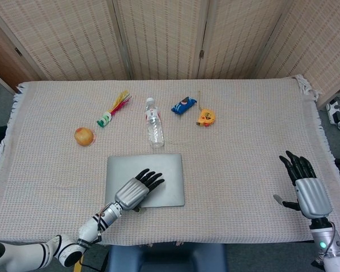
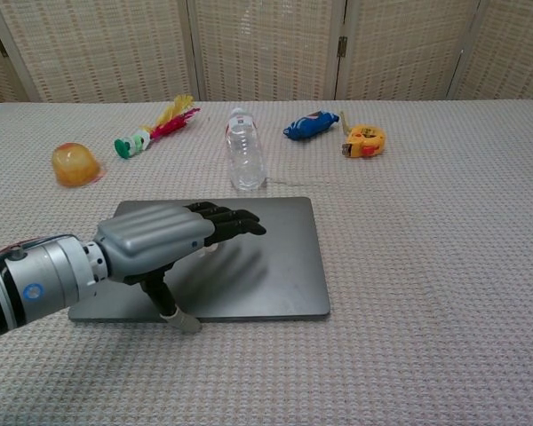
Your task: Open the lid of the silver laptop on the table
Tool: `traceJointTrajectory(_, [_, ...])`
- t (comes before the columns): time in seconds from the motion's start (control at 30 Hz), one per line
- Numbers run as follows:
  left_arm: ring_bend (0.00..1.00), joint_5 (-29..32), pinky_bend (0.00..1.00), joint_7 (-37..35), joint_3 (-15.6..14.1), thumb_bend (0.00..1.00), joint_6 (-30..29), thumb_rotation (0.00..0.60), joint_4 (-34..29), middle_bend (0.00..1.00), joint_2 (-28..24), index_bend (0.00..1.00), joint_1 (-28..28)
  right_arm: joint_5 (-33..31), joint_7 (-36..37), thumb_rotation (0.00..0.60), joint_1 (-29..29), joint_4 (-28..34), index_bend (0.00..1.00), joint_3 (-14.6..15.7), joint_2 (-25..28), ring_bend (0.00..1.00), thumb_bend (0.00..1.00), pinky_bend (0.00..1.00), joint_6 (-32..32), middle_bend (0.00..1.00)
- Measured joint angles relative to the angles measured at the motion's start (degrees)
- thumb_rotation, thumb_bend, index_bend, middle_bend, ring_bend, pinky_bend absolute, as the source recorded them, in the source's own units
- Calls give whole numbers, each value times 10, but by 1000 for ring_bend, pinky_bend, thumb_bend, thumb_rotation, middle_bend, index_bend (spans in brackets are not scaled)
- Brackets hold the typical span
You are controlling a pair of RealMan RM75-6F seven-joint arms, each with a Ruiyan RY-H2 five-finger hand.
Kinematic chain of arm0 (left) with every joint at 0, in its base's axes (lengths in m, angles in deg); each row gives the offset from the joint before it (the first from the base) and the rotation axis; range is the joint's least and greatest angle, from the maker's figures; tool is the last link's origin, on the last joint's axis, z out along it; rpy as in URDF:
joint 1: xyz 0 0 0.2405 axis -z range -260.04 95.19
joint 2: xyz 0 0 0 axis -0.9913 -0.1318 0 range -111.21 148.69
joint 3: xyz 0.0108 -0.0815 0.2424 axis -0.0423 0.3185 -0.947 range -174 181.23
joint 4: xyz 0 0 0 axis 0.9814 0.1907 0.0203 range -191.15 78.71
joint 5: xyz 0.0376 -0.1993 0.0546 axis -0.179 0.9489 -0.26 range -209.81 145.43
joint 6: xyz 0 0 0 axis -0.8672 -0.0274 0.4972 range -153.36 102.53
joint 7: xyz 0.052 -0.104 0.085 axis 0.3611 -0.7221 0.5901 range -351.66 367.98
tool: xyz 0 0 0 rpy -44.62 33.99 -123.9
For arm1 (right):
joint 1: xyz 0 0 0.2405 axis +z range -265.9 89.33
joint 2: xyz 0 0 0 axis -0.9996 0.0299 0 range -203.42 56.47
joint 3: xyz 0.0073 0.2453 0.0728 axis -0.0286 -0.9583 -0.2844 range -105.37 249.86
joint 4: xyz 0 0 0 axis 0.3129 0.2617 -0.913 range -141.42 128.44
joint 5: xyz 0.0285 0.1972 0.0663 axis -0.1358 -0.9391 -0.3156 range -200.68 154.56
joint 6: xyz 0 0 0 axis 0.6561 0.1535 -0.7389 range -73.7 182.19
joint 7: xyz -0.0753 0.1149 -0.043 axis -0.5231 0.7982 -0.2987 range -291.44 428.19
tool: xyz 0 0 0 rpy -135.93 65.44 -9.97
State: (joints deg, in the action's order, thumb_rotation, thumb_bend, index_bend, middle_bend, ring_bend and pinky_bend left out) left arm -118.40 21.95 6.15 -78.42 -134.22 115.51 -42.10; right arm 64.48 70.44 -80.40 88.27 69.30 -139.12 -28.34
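Note:
The silver laptop (image 1: 158, 173) (image 2: 280, 257) lies flat with its lid down, near the table's front edge, left of centre. My left hand (image 1: 137, 188) (image 2: 173, 235) hovers over the laptop's front left part, palm down, fingers stretched forward and slightly apart, with its thumb hanging past the front edge. It holds nothing. Whether it touches the lid I cannot tell. My right hand (image 1: 306, 184) is far to the right above the cloth, open, fingers spread; the chest view does not show it.
Beyond the laptop lie a clear water bottle (image 1: 154, 123) (image 2: 245, 153), a blue snack packet (image 1: 184, 105), a yellow tape measure (image 1: 205, 117), an orange fruit (image 1: 84, 136) and a colourful feathered toy (image 1: 114, 107). A folding screen (image 1: 170, 34) stands behind the table.

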Motion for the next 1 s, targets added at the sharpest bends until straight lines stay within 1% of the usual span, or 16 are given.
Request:
traceJointTrajectory(0.13, [34,1,0,-7,-3,370,-7,600,6,56,2,99,-3,1,-3,600,0,3,0,0,0,0,185,0,1,0])
traceJointTrajectory(0.2, [34,1,0,-12,-5,417,-11,600,8,56,2,100,-5,1,-5,600,1,4,0,1,0,0,185,0,3,0])
traceJointTrajectory(0.4, [37,-3,0,-25,-7,466,-28,600,19,69,4,114,-10,5,-10,600,3,9,0,0,-2,0,185,0,4,0])
traceJointTrajectory(0.53, [47,-8,0,-30,-8,495,-48,600,38,86,12,124,-15,9,-11,600,3,12,0,2,-1,0,186,0,4,0])
traceJointTrajectory(0.63, [51,-17,0,-36,-6,528,-78,600,63,94,26,133,-23,16,-9,600,3,14,0,5,2,0,186,0,4,0])
traceJointTrajectory(0.73, [52,-29,0,-51,-4,570,-120,600,103,99,44,140,-31,26,1,600,4,16,0,12,7,0,185,0,8,0])
traceJointTrajectory(0.83, [55,-44,0,-80,2,621,-165,600,151,110,65,149,-38,40,16,600,7,18,0,20,13,0,185,0,16,0])
traceJointTrajectory(0.9, [59,-54,0,-101,7,634,-196,600,185,125,80,153,-40,50,25,600,10,20,0,25,16,0,185,0,20,0])
traceJointTrajectory(0.97, [64,-65,0,-121,14,639,-225,600,218,135,95,158,-39,62,34,600,15,22,0,31,19,0,221,0,27,0])
traceJointTrajectory(1.0, [66,-68,0,-130,18,639,-235,600,232,138,101,160,-38,66,37,600,18,23,0,33,20,0,271,0,31,0])
